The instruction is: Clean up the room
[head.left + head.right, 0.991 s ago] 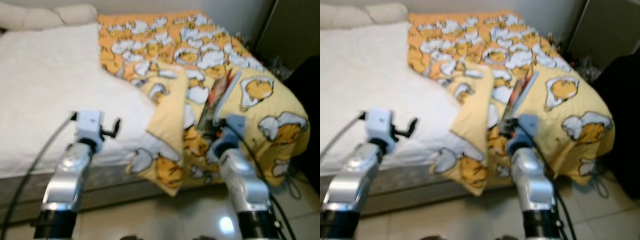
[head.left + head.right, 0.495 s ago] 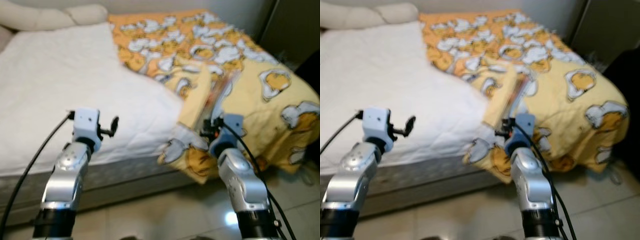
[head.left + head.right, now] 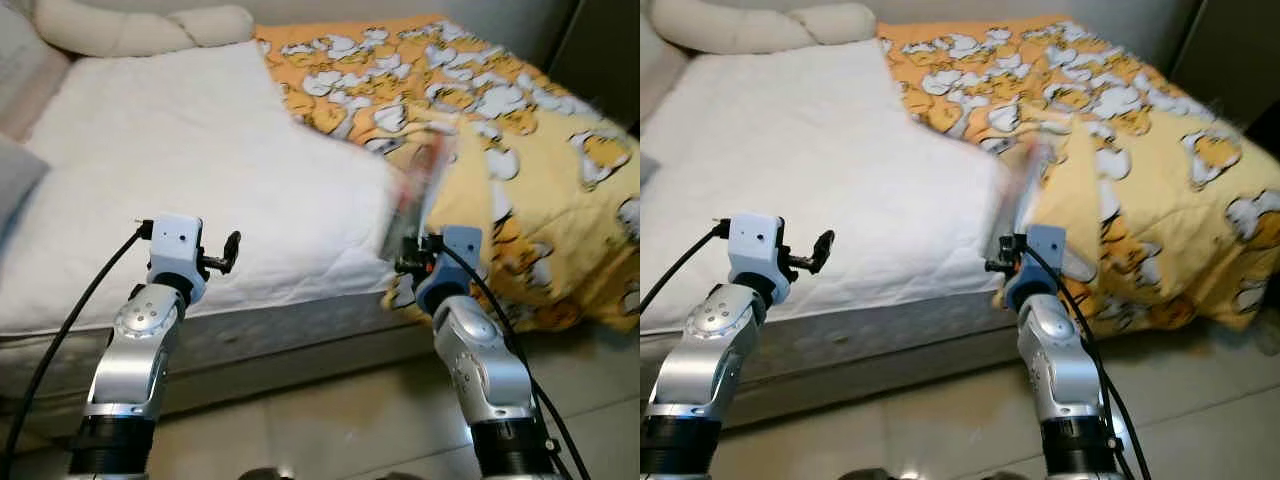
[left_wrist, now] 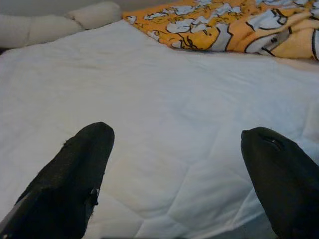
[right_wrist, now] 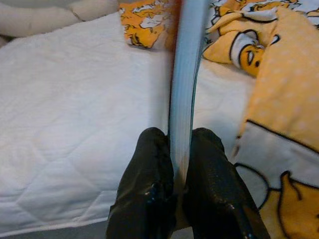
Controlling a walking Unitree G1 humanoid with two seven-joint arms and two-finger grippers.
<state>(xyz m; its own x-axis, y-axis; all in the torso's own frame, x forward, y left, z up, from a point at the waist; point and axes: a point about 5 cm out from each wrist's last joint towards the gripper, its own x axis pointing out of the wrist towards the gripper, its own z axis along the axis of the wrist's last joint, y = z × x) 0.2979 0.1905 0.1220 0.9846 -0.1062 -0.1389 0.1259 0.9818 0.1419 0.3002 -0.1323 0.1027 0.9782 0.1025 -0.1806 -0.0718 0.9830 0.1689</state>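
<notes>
White-quilted bed (image 3: 200, 180), cream pillows (image 3: 140, 25) (at head), glossy tiled floor (image 3: 330, 420)

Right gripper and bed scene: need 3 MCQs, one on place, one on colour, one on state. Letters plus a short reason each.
1. Where is the yellow cartoon-print blanket on the bed?
A. on the robot's right side of the white mattress pad
B. on the robot's left side
C. on the floor

2. What colour are the pillows at the head of the bed?
A. blue
B. cream
C. black

3. What state is the right gripper in?
A. open over the bed
B. shut on the blanket
C. shut on a thin book

Answers:
1 A: in the eye views the blanket covers the right part, with bare white pad to its left.
2 B: both pillows look pale cream.
3 C: the right wrist view shows both black fingers pressed on the book's edge; the left gripper is open.
</notes>
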